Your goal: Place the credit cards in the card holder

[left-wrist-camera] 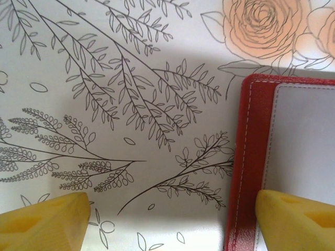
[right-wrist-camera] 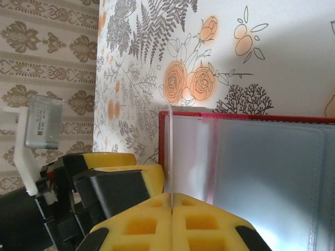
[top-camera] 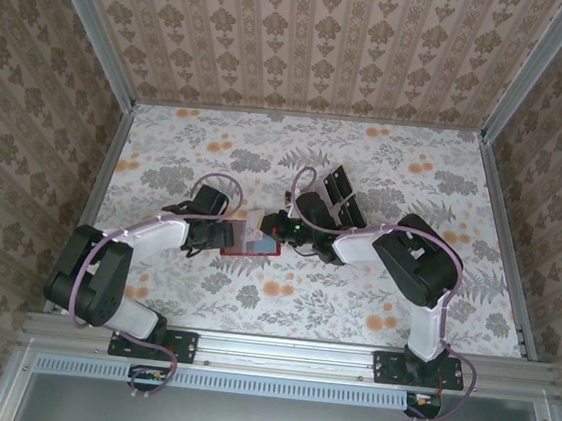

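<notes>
The left hand (left-wrist-camera: 170, 225) stands wide open low over the tabletop (left-wrist-camera: 104, 78) and holds nothing. One yellow fingertip (left-wrist-camera: 296, 222) sits over the edge of the red card holder (left-wrist-camera: 250, 157); the other is clear of it. The card holder lies open mid-tabletop between both hands. The right hand (right-wrist-camera: 172, 219) is closed tight, pinching a thin pale sheet (right-wrist-camera: 169, 151) seen edge-on; credit card or pocket flap, I cannot tell. Farther back lies a black object (top-camera: 338, 198).
</notes>
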`<state>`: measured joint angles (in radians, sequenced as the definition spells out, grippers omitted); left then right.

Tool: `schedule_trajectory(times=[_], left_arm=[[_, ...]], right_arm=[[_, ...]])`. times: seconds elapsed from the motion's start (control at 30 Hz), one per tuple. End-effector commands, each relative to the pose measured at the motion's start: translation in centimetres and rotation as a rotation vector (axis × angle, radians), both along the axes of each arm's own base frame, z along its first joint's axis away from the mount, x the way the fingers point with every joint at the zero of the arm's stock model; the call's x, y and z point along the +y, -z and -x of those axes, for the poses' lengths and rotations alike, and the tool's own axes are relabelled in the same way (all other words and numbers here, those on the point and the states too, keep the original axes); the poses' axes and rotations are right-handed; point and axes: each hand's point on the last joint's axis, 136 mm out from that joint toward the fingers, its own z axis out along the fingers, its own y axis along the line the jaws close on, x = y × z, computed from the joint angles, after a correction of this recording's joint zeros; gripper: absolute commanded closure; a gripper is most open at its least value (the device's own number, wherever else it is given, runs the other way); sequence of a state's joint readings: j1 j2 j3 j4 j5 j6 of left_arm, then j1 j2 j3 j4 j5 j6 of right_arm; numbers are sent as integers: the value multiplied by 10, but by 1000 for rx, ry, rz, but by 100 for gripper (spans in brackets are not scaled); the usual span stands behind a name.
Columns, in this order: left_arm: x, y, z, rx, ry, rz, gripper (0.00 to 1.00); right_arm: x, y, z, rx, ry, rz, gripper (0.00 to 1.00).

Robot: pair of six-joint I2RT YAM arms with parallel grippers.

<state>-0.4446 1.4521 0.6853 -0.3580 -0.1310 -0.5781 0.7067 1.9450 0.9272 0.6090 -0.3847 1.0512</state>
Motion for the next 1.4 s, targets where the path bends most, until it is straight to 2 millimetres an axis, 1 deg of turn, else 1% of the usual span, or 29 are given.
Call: schedule_trajectory(times=[0.0,0.3,0.43,0.6,0.97,1.1,1.37], left_arm=[[1,5,4,9,28,-16,16],[2,9,8,17,26,-12,16],[2,12,10,21,27,-14,16],[3,13,10,22,24,-12,16],[2,17,12,30,23,-7,16],[2,18,12,34,24,-7,16],[1,18,12,32,25,-6,16]], right_arm=[[-7,-5,-3,-23,33,17,100],[0,4,-4,-39,30,30,100],[0,11,-3,-56,33,49,100],[-1,15,-3,-76,43,52,100],[1,28,-2,-63,41,67,100],[3,29,0,-56,32,60,100],[12,28,11,-44,-1,31,100]])
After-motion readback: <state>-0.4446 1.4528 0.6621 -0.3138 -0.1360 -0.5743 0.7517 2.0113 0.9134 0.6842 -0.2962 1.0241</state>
